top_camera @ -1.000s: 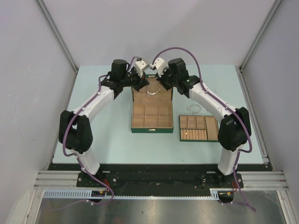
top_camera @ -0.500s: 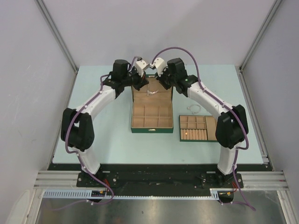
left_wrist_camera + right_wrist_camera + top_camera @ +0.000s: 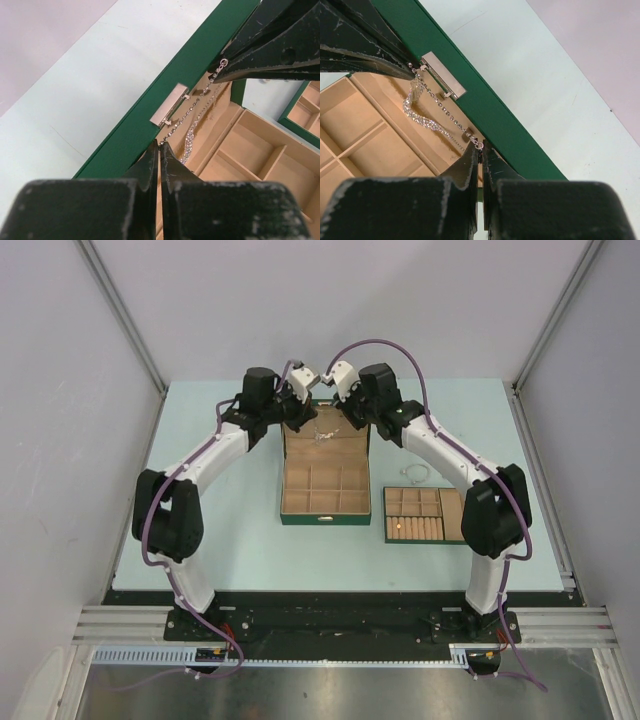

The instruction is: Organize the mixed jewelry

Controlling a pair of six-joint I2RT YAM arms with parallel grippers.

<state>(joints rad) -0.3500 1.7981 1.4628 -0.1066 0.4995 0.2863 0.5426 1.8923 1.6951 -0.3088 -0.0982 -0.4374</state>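
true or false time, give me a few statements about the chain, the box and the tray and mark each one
1. Both arms' jaws are shut on the chain, one at each end. True.
2. The chain lies coiled in a compartment. False: it hangs between the jaws over the open box.
3. The tray sits left of the box. False: it sits to the right.
4. A small silvery loop lies on the table just beyond the tray. True.
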